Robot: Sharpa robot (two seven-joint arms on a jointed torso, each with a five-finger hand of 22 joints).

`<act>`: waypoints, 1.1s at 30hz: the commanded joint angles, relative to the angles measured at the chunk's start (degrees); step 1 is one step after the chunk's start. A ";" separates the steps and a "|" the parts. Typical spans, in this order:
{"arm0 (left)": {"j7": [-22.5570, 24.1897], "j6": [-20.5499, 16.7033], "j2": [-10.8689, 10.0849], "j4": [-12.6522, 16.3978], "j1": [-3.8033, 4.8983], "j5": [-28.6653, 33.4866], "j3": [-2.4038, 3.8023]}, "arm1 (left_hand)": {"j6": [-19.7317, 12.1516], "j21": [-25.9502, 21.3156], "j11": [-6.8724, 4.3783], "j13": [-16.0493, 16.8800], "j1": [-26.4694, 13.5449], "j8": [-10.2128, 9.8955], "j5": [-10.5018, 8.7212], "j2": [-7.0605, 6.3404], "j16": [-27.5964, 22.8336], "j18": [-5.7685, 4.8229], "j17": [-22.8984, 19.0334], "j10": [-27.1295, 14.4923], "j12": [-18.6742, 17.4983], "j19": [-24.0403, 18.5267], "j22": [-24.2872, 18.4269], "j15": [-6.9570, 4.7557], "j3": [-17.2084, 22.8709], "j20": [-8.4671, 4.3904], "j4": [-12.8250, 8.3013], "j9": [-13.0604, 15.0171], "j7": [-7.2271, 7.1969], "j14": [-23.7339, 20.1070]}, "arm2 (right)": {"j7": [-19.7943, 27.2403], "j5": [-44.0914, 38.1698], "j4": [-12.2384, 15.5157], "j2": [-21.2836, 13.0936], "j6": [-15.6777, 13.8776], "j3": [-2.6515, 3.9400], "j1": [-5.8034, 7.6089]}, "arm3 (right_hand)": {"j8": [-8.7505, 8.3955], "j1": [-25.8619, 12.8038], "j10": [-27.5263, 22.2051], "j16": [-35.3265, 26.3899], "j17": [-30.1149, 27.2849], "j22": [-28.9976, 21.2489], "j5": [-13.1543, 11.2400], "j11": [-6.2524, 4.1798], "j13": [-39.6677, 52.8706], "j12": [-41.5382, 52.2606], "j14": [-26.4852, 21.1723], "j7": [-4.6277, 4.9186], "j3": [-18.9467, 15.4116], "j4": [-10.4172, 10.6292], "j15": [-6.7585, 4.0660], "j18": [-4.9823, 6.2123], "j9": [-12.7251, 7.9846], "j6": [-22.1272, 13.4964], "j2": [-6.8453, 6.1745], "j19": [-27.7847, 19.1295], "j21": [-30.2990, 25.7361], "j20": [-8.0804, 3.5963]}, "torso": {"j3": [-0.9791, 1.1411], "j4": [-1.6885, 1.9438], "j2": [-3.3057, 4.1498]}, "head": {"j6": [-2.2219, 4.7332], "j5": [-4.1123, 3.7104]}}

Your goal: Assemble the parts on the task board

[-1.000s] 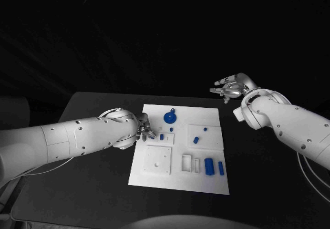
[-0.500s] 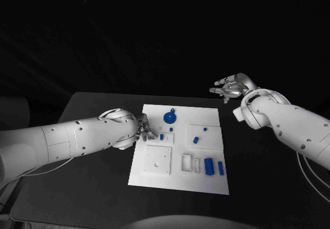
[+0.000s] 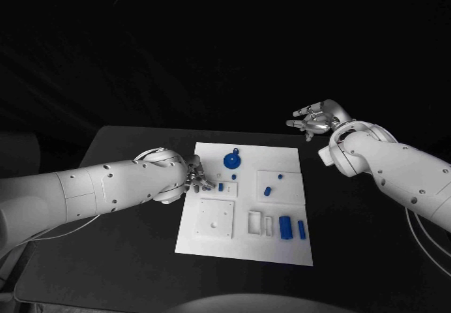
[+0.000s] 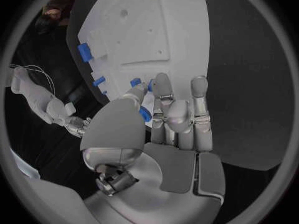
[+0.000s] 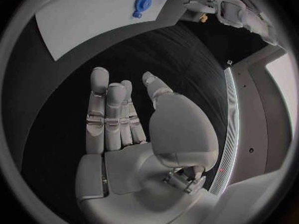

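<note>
Left hand [image 3: 191,177] at white board's [image 3: 282,248] edge, fingers near a blue peg [image 4: 144,114]; grip unclear. Right hand [image 3: 318,119] raised beyond table, fingers apart, empty.

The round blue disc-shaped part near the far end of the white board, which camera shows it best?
The head view: the round blue disc-shaped part lies fully visible on the white task board, lit from above. The right wrist view also shows it, small and warped near the circle's rim. In the left wrist view I cannot pick it out.
</note>
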 commanded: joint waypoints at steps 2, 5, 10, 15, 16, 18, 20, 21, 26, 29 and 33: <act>0.23 0.54 0.01 -0.15 -0.03 0.17 -0.02 | 0.25 -0.36 -0.27 0.09 0.38 0.15 -2.21 -0.89 -0.10 0.33 -0.05 3.13 0.07 0.32 1.04 -0.21 -0.33 -0.04 1.06 0.02 0.23 -0.03 | 0.60 -0.05 0.04 0.01 0.60 0.02 -0.03 | -0.01 -0.62 -0.21 -0.28 -0.05 -0.05 0.19 -0.09 -0.06 0.02 -0.15 -0.11 -0.16 0.07 -0.10 0.22 0.08 -0.40 0.10 2.00 -0.23 -0.35 | -0.02 -0.02 0.02 | -0.04 -0.01; 0.33 0.38 -0.07 -0.14 -0.03 0.16 -0.01 | 0.42 -0.40 -0.26 0.12 0.42 0.16 -4.15 -1.31 -0.12 0.34 -0.08 3.13 0.08 0.33 1.04 -0.21 -0.59 -0.02 1.63 0.05 0.24 -0.04 | 0.61 -0.04 0.02 0.00 0.58 0.02 -0.04 | -0.01 -0.62 -0.21 -0.28 -0.05 -0.05 0.19 -0.09 -0.06 0.02 -0.15 -0.11 -0.16 0.07 -0.10 0.22 0.08 -0.40 0.10 2.00 -0.23 -0.35 | -0.03 -0.01 0.04 | -0.01 -0.03; 0.52 0.08 -0.33 0.16 -0.04 0.19 0.02 | 0.95 -0.51 -0.21 0.19 -0.17 0.19 -11.13 -2.90 -0.15 0.44 -0.08 3.14 0.13 0.36 1.03 -0.16 -1.18 0.08 4.10 0.39 0.38 -0.01 | 0.62 -0.02 0.04 -0.02 0.56 0.02 -0.10 | -0.02 -0.69 -0.23 -0.30 -0.06 -0.07 0.26 -0.09 -0.08 0.01 -0.17 -0.10 -0.16 0.16 -0.10 0.22 0.07 -0.55 0.12 2.00 -0.25 -0.35 | -0.05 0.00 0.02 | 0.04 -0.12; 0.66 -0.18 -0.70 0.60 -0.04 0.18 0.10 | 0.97 -0.55 -0.20 0.21 0.08 0.17 -11.79 -3.14 -0.15 0.50 -0.07 3.13 0.10 0.41 1.03 -0.17 -1.33 0.13 4.35 0.55 0.38 -0.01 | 0.64 -0.02 0.04 -0.03 0.55 0.02 -0.15 | -0.02 -0.69 -0.23 -0.30 -0.06 -0.07 0.26 -0.09 -0.08 0.01 -0.17 -0.10 -0.16 0.16 -0.10 0.22 0.07 -0.55 0.12 2.00 -0.25 -0.35 | -0.05 0.05 0.01 | -0.03 -0.15; 0.70 -0.23 -0.79 0.68 -0.04 0.17 0.12 | 0.97 -0.55 -0.20 0.21 0.08 0.17 -11.79 -3.14 -0.15 0.50 -0.07 3.13 0.10 0.41 1.03 -0.17 -1.33 0.13 4.35 0.55 0.38 -0.01 | 0.64 -0.01 0.04 -0.03 0.55 0.02 -0.16 | -0.02 -0.69 -0.23 -0.30 -0.06 -0.07 0.26 -0.09 -0.08 0.01 -0.17 -0.10 -0.16 0.16 -0.10 0.22 0.07 -0.55 0.12 2.00 -0.25 -0.35 | -0.04 0.04 0.01 | -0.02 -0.16; 0.77 -0.30 -0.95 0.84 -0.04 0.16 0.18 | 0.96 -0.55 -0.19 0.21 0.09 0.16 -11.85 -3.22 -0.17 0.51 -0.11 3.13 0.10 0.42 1.04 -0.17 -1.39 0.13 4.35 0.56 0.39 -0.02 | 0.65 -0.01 0.04 -0.04 0.54 0.02 -0.18 | -0.02 -0.69 -0.23 -0.30 -0.06 -0.07 0.26 -0.09 -0.08 0.01 -0.17 -0.10 -0.16 0.16 -0.10 0.22 0.07 -0.55 0.12 2.00 -0.25 -0.35 | -0.05 0.02 0.00 | -0.03 -0.16; 0.85 -0.37 -1.08 0.99 -0.04 0.16 0.26 | 0.96 -0.57 -0.19 0.21 0.09 0.16 -11.97 -3.28 -0.19 0.53 -0.13 3.12 0.08 0.41 1.03 -0.17 -1.45 0.15 4.36 0.59 0.39 -0.03 | 0.65 -0.01 0.03 -0.05 0.54 0.02 -0.20 | -0.02 -0.69 -0.23 -0.30 -0.06 -0.07 0.26 -0.09 -0.08 0.01 -0.17 -0.10 -0.16 0.16 -0.10 0.22 0.07 -0.55 0.12 2.00 -0.25 -0.35 | -0.04 0.01 0.00 | -0.05 -0.15; 0.89 -0.42 -1.16 1.09 -0.04 0.16 0.32 | 0.95 -0.57 -0.18 0.21 0.06 0.15 -12.16 -3.32 -0.20 0.54 -0.14 3.12 0.06 0.43 1.04 -0.16 -1.49 0.15 4.41 0.60 0.40 -0.03 | 0.66 -0.01 0.02 -0.05 0.53 0.02 -0.21 | -0.02 -0.69 -0.23 -0.30 -0.06 -0.07 0.26 -0.09 -0.08 0.01 -0.17 -0.10 -0.16 0.16 -0.10 0.22 0.07 -0.55 0.12 2.00 -0.25 -0.35 | -0.05 0.02 0.01 | -0.05 -0.15; 1.13 -0.69 -1.53 1.58 -0.04 0.15 0.51 | 0.94 -0.60 -0.18 0.20 0.01 0.14 -12.36 -3.40 -0.26 0.59 -0.24 3.12 0.04 0.43 1.03 -0.18 -1.52 0.19 4.54 0.62 0.41 -0.05 | 0.68 0.01 -0.01 -0.04 0.52 0.02 -0.27 | -0.02 -0.69 -0.23 -0.30 -0.06 -0.07 0.26 -0.09 -0.08 0.01 -0.17 -0.10 -0.16 0.16 -0.10 0.22 0.07 -0.55 0.12 2.00 -0.25 -0.35 | -0.02 0.05 0.00 | -0.07 -0.13; 1.40 -0.94 -1.74 1.84 -0.03 -0.04 0.60 | 0.92 -0.62 -0.18 0.19 0.08 0.14 -12.35 -3.37 -0.30 0.61 -0.28 3.12 0.00 0.43 1.03 -0.19 -1.49 0.20 4.53 0.62 0.41 -0.06 | 0.70 0.02 -0.03 -0.04 0.51 0.02 -0.33 | -0.01 -0.73 -0.22 -0.31 -0.06 -0.12 0.26 -0.09 -0.10 0.01 -0.16 -0.11 -0.16 0.23 -0.10 0.22 0.07 -0.53 0.10 2.02 -0.24 -0.36 | 0.00 0.05 -0.01 | -0.06 -0.06; 1.82 -1.28 -1.98 2.12 -0.03 -0.14 0.80 | 0.87 -0.68 -0.15 0.16 -0.05 0.12 -12.41 -3.48 -0.44 0.64 -0.46 3.12 -0.10 0.42 1.02 -0.17 -1.59 0.22 4.69 0.59 0.45 -0.10 | 0.70 0.03 -0.06 -0.03 0.50 0.02 -0.39 | -0.01 -0.73 -0.22 -0.31 -0.06 -0.12 0.26 -0.09 -0.10 0.01 -0.16 -0.11 -0.16 0.23 -0.10 0.22 0.07 -0.53 0.10 2.02 -0.24 -0.36 | 0.02 0.02 0.01 | 0.00 0.09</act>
